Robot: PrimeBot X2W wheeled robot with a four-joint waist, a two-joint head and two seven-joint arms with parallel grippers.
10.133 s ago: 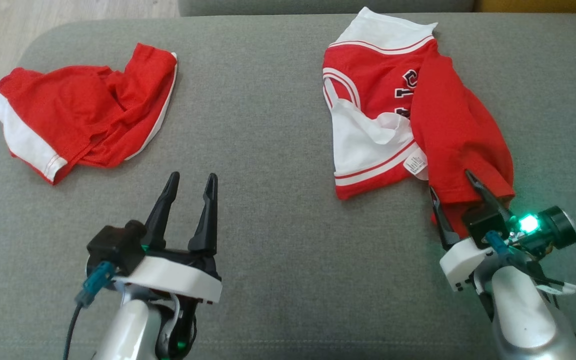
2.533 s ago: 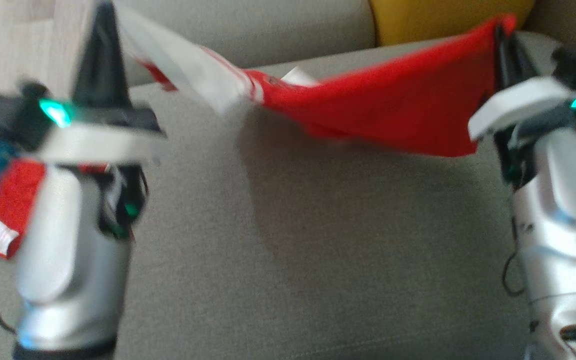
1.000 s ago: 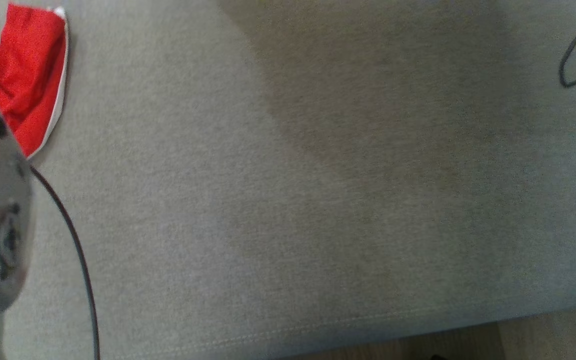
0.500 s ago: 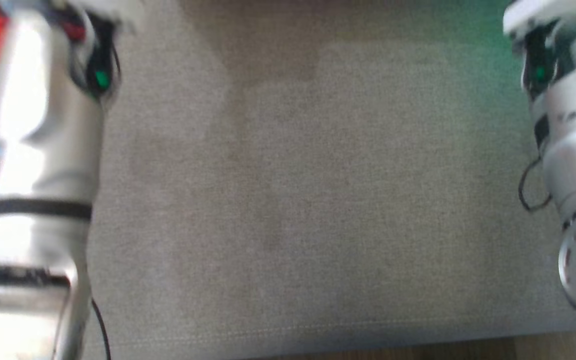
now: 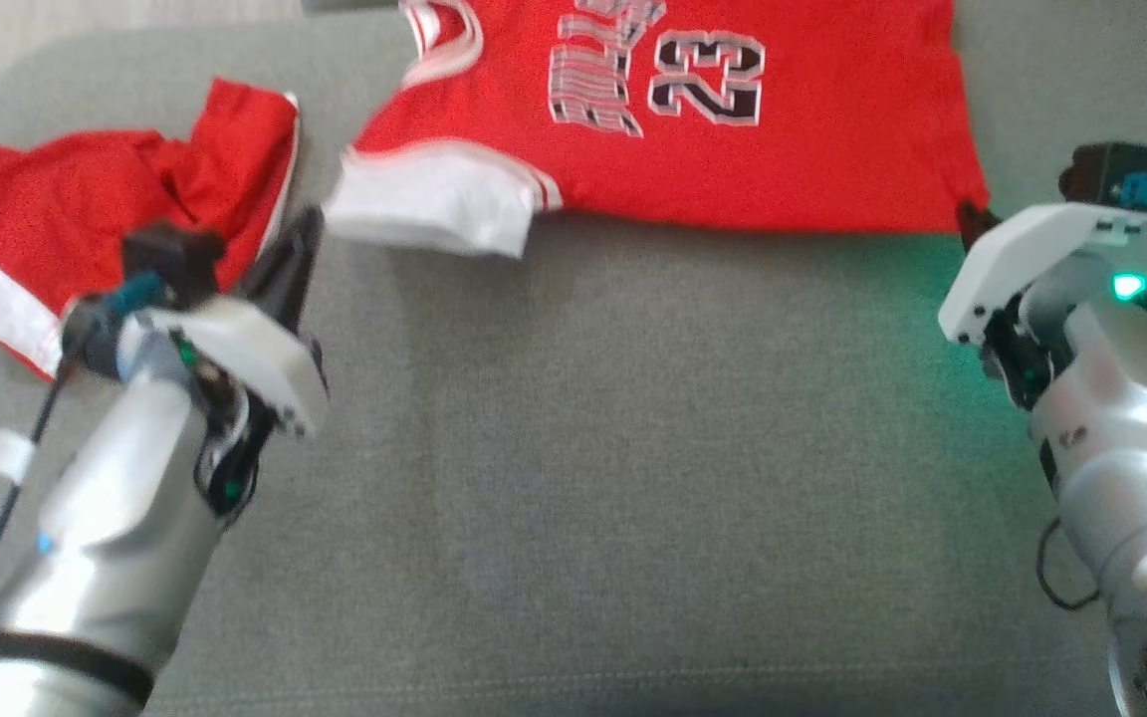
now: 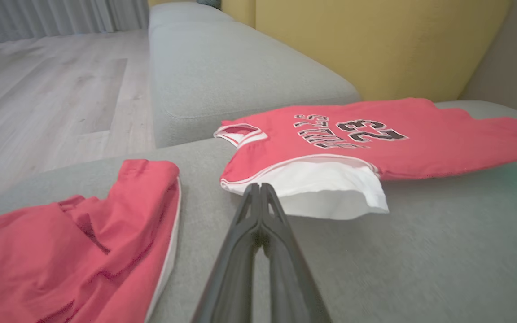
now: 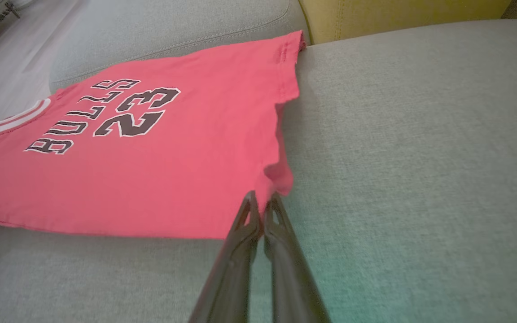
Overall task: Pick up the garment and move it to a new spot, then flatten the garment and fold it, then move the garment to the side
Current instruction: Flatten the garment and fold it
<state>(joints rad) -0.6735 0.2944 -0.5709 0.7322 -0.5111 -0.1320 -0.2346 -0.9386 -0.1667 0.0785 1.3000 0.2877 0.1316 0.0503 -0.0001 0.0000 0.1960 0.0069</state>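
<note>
Garment: you have a red jersey (image 5: 733,149) printed BULLS 23, spread print-up on the far part of the seat.
Long axis: it runs side to side. The neck and white-trimmed armhole lie toward the robot's left, the hem toward its right.
Left gripper (image 5: 305,234): the fingers are pressed together on the white armhole corner, which hangs just off the seat.
Right gripper (image 5: 972,214): the fingers are pressed together at the near hem corner, which stands up a little. It looks pinched, though blur leaves that unsure.
Direction: the jersey stretches away from both grippers, with its near edge strung between them. Each arm holds its own corner, so neither is nearer.
Coming move: likely you draw the near edge taut and lay it down, pulling evenly along that long axis.
Other cloth: red shorts (image 5: 86,219) are bunched just beside the left gripper, apart from the jersey.
Surface: a grey sofa cushion (image 5: 573,448), soft and bare in front.
Room: a yellow backrest (image 6: 375,45) stands behind, with pale wood floor (image 6: 38,89) beyond.
</note>
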